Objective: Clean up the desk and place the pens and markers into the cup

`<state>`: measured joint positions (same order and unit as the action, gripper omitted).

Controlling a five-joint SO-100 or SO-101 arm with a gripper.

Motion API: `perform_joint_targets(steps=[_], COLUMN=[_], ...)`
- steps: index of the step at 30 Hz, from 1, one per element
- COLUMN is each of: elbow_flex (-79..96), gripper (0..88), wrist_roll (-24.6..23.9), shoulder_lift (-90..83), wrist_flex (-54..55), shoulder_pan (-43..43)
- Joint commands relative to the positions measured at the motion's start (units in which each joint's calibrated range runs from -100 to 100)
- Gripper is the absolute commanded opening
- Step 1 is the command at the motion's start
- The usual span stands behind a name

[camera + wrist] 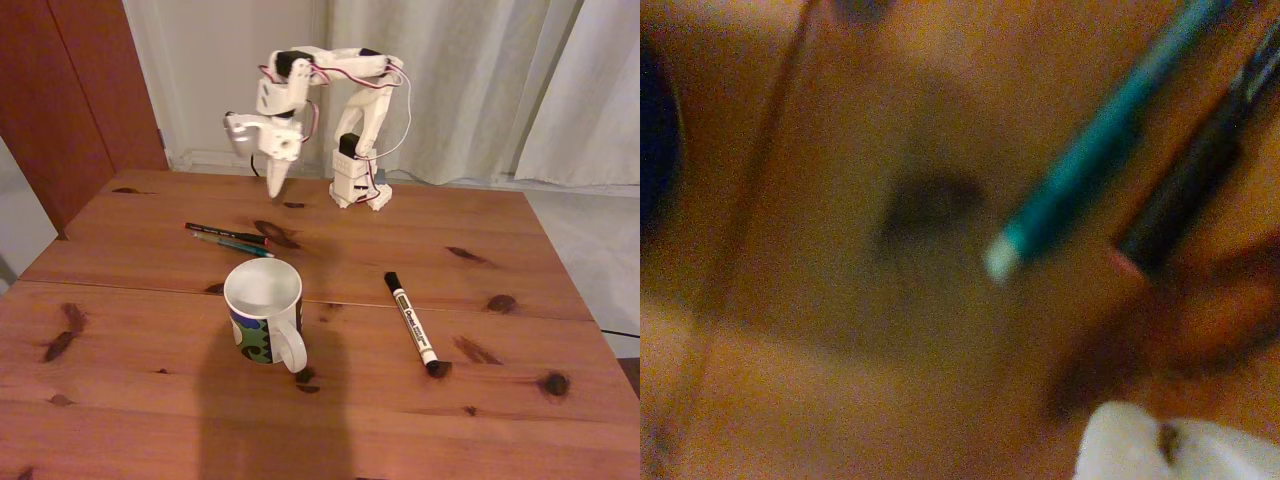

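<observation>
In the fixed view the cup (264, 309) stands nearest the camera, a little left of the middle of the frame, upright, with its handle turned to the lower right. It is white inside, with a blue, green and black pattern low on the outside. A dark shadow falls from it toward the lower edge of the frame.

The arm rises from its white base (360, 185) at the far edge of the bench (120, 400), in the upper middle of the frame. It goes up, bends over to the left and comes down again, so the tool (276, 187) points straight down above the wood, clear of it, above the right end of the two pens. The fingers look close together, but I cannot tell whether they are fully closed; nothing is between them.

The black pen (226, 233) and the teal pen (233, 245) lie side by side, touching or almost touching, between the tool and the cup. In the blurred wrist view the teal pen (1095, 135) runs to the upper right, with its pale tip near the middle, and the black pen (1205, 160) lies just to its right.

The marker (411, 321) lies right of the cup, well apart from it, with one black end toward the upper left.

The bench is reddish-brown wood with dark knots and a straight seam behind the cup. Behind it hang pale curtains (480, 80), and a dark red panel (70, 90) stands at the upper left.
</observation>
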<state>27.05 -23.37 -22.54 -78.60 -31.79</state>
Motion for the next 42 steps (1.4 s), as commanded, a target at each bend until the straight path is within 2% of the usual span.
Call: perform_joint_targets(steps=[1,12,32,38,42], elbow_flex=[-11.3,-26.3,-26.8,-26.6,-26.5], gripper=[0.8,0.8,1.2,12.0,14.4], wrist_roll=[-3.9,-9.4,-8.8,-8.8,-8.8], shoulder_lift=[7.5,27.5,39.5,39.5,39.5], wrist_flex=[0.6,0.2,0.6,0.6,0.2], shoulder_pan=[-0.6,-4.0,-6.7,-7.2,-7.2])
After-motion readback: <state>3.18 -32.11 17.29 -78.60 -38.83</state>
